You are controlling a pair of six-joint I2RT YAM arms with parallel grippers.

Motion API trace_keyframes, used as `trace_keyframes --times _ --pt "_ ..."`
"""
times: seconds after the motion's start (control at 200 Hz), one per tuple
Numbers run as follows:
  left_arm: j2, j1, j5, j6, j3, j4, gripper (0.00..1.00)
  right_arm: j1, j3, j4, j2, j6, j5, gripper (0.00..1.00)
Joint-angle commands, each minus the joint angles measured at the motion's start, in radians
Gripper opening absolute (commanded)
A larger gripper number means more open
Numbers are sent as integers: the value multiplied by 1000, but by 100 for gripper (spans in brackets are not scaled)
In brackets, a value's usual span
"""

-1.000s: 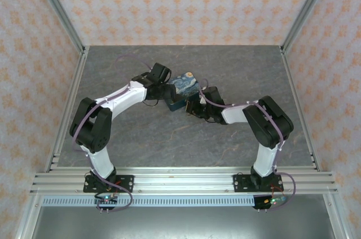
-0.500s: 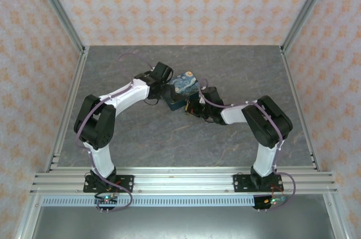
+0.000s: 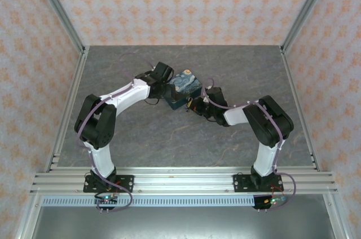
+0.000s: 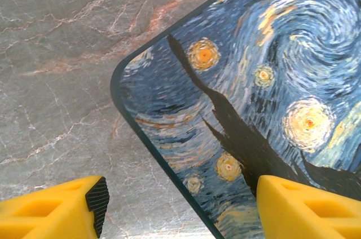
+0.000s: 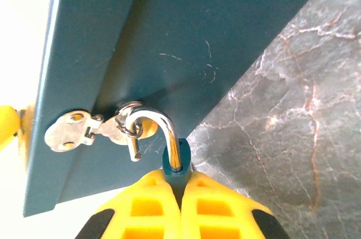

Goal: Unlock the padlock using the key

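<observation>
Gripping the padlock (image 5: 172, 172) in my right gripper (image 5: 180, 187), jaws closed on its body, shackle (image 5: 153, 117) hooked through the hasp (image 5: 76, 133) on the box (image 5: 197, 36) side, left gripper (image 4: 180, 212) open astride the box's painted corner, table (image 5: 304, 115) beneath.

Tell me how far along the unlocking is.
Done: the right gripper is shut on the small dark teal padlock hanging from the silver hasp of the blue starry-painted box. In hand: one leg of its steel shackle looks free of the body, so it may already be unlocked. The open left gripper straddles the box's corner. Left: confirming that.
</observation>
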Motion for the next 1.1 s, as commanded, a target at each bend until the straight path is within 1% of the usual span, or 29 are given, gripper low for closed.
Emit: trace_keyframes --times 0.0,0.08,0.105,0.405,0.555,0.821,0.956,1.091 --pt "54 5 -49 29 -22 -110 68 -23 -1 25 8 48 29 0" --pt "54 5 -44 33 -20 -110 68 -24 3 52 21 79 28 0" --pt "83 3 -42 36 -20 -112 67 -24 4 59 25 88 28 0" --pt "104 -1 -38 44 -23 -115 65 -48 -3 166 65 205 70 0" --pt "115 -1 -34 43 -25 -115 63 -55 21 198 87 250 76 0" --pt "126 -3 -32 40 -29 -112 62 -92 73 107 78 211 87 0" --pt "128 -2 -31 38 -32 -108 62 -117 51 49 36 178 78 0" --pt "117 -2 -23 33 -30 -105 63 -123 -4 41 -4 171 59 0"
